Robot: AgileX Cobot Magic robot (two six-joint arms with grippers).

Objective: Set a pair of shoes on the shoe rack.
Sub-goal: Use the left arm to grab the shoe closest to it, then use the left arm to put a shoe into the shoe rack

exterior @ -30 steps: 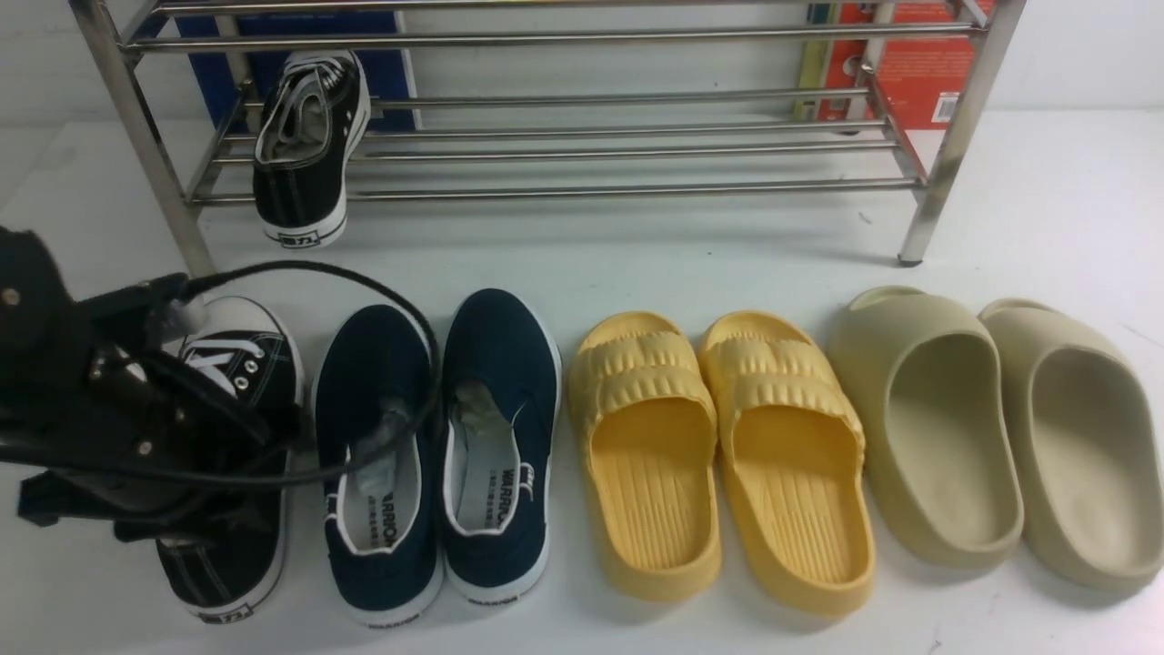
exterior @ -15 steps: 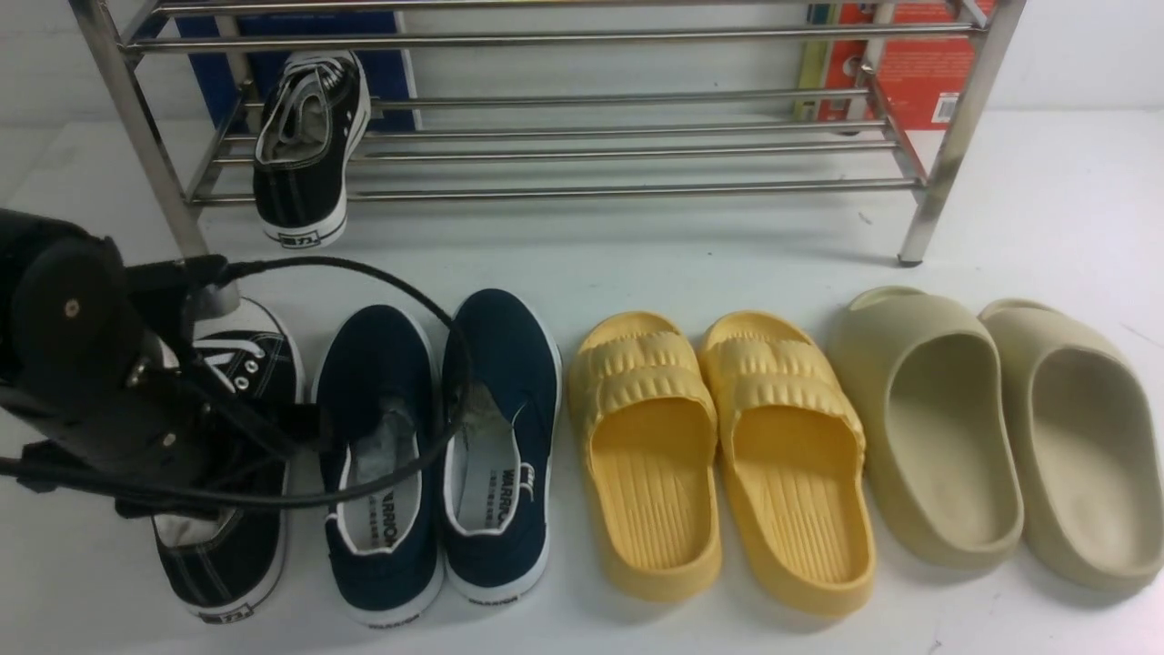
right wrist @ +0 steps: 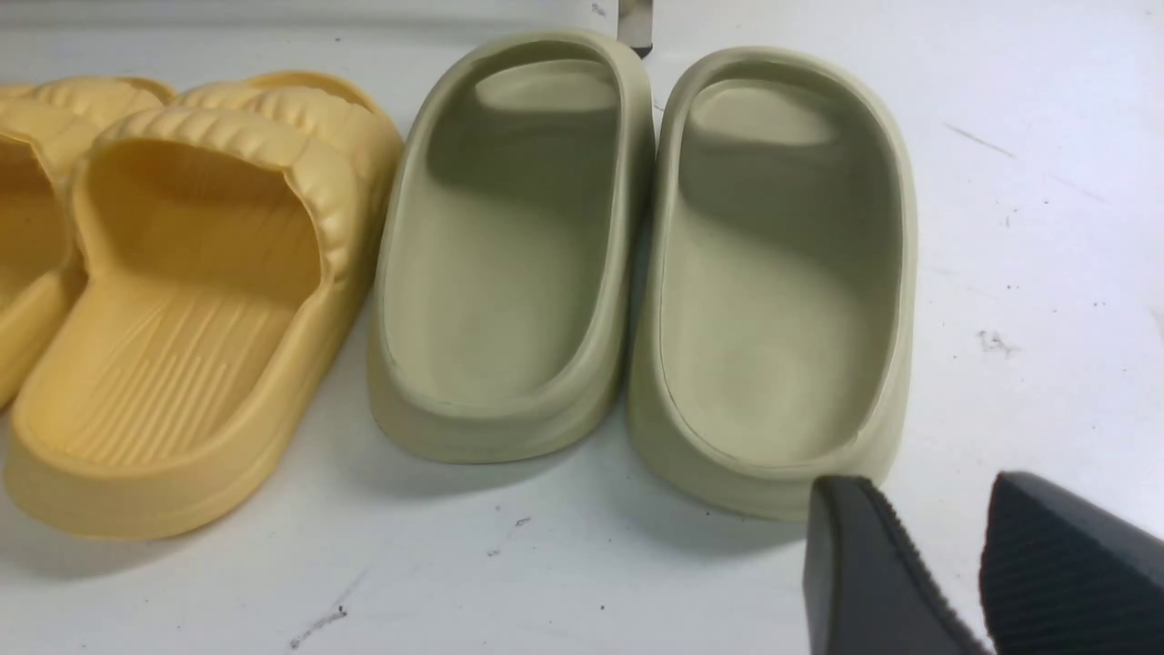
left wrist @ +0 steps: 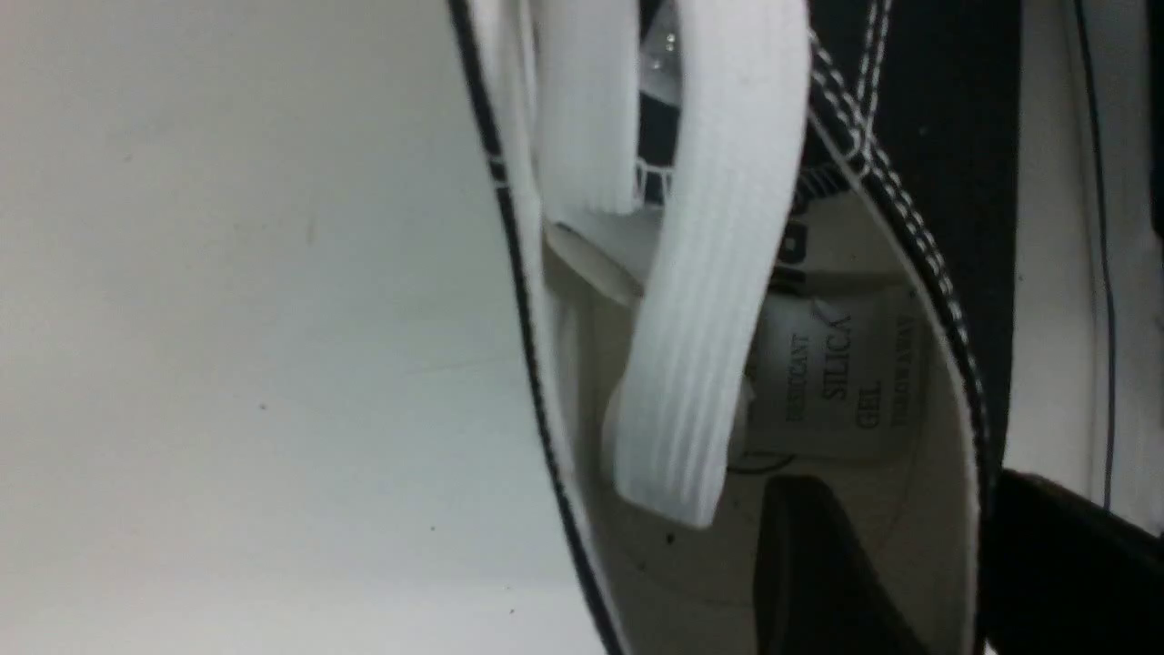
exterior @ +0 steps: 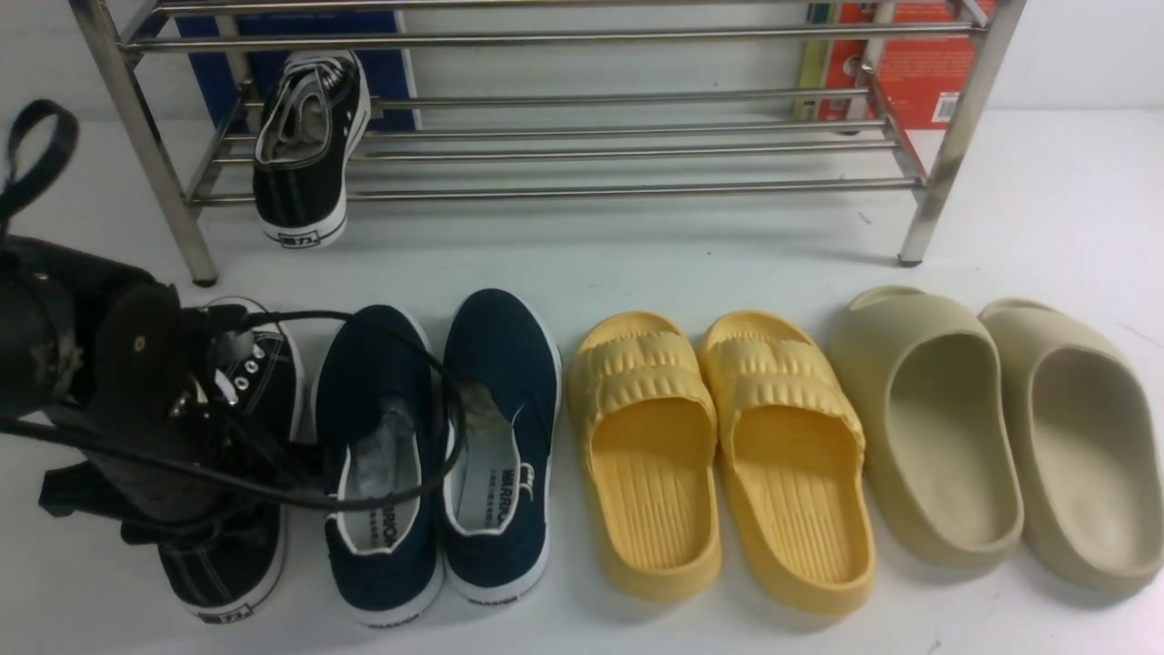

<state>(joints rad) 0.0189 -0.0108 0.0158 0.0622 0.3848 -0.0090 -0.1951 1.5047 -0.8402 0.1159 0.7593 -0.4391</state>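
Observation:
One black sneaker (exterior: 309, 146) lies on the lower tier of the shoe rack (exterior: 591, 191), at its left end, heel toward me. The other black sneaker (exterior: 227, 564) stands on the floor at the far left, mostly covered by my left arm (exterior: 118, 400). In the left wrist view my left gripper (left wrist: 909, 482) is open and straddles the side wall of this sneaker (left wrist: 928, 109). One finger is inside over the insole, the other outside. A white lace (left wrist: 718, 273) hangs into the opening. My right gripper (right wrist: 932, 482) is open and empty.
Navy slip-ons (exterior: 436, 446), yellow slides (exterior: 718, 455) and beige slides (exterior: 991, 437) stand in a row to the right of the floor sneaker. My right gripper hovers by the heel of a beige slide (right wrist: 773, 273). A silica gel packet (left wrist: 837, 373) lies inside the sneaker.
My left arm has turned and sunk over the floor sneaker, covering more of its toe and laces. Its cable loop has dropped lower. The shoes have not moved.

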